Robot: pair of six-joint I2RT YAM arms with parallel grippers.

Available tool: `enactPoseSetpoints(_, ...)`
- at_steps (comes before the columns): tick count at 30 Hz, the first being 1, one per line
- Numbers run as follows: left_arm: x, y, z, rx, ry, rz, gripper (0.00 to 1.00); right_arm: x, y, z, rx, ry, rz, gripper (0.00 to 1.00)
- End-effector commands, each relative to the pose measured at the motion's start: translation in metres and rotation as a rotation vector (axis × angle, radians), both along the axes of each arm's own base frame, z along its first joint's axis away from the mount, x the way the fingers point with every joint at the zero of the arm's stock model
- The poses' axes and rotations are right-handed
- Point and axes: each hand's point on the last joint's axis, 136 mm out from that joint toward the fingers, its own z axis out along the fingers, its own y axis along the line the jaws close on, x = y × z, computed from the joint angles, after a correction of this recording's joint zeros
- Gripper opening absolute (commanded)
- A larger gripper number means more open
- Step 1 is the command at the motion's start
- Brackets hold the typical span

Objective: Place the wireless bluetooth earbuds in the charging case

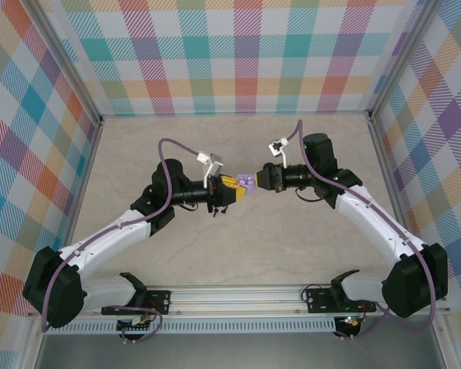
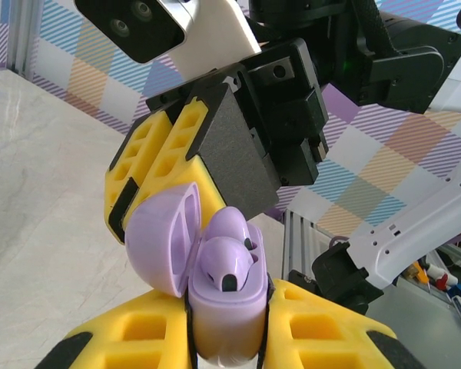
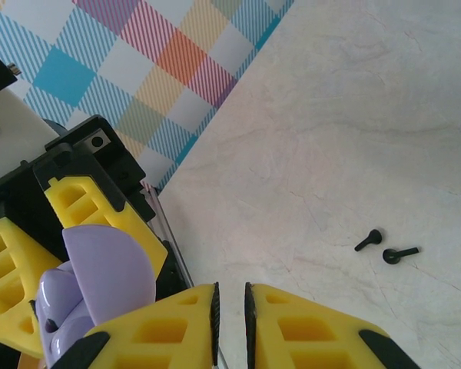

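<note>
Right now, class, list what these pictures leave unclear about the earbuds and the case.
- Left wrist view: the charging case base, cut off by the bottom edge.
- Top view: the case's contents, too small.
- Right wrist view: two black stemmed pieces, too tiny to tell details.

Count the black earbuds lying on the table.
2. One black earbud lies on the table; the other black earbud lies beside it, not touching. More may be hidden elsewhere.

Earbuds (image 2: 229,260) in the case (image 2: 223,327) — case between left fingers (image 2: 138,338), right fingers (image 2: 160,154) behind.
</note>
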Motion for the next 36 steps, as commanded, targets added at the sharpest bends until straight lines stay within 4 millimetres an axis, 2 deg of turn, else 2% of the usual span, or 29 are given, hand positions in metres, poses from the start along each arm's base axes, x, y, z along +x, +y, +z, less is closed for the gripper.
enactPoseSetpoints(1, -0.002, -0.004, 0.007, -0.025, -0.016, -0.017, 0.10, -0.011, 0.001, 0.024, 0.065, -0.079, 0.043, 0.20)
enactPoseSetpoints(8, 0.004, -0.004, -0.002, -0.007, 0.008, 0.012, 0.10, -0.015, -0.003, 0.033, 0.072, -0.121, 0.037, 0.21)
enactPoseSetpoints(16, 0.011, -0.004, -0.006, 0.011, 0.028, 0.045, 0.10, -0.012, -0.007, 0.024, 0.030, -0.115, 0.008, 0.21)
enactPoseSetpoints(19, 0.018, -0.002, -0.009, 0.031, 0.039, 0.091, 0.10, -0.004, -0.013, 0.017, -0.026, -0.113, -0.054, 0.22)
enactPoseSetpoints(27, 0.057, 0.013, -0.035, 0.153, 0.137, 0.235, 0.12, 0.016, -0.041, -0.013, -0.228, -0.097, -0.236, 0.21)
enactPoseSetpoints(31, 0.082, 0.020, -0.048, 0.223, 0.202, 0.263, 0.12, 0.016, -0.050, -0.022, -0.281, -0.082, -0.273, 0.21)
enactPoseSetpoints(36, 0.122, 0.028, -0.074, 0.331, 0.291, 0.323, 0.15, 0.012, -0.053, -0.029, -0.295, -0.060, -0.277, 0.21)
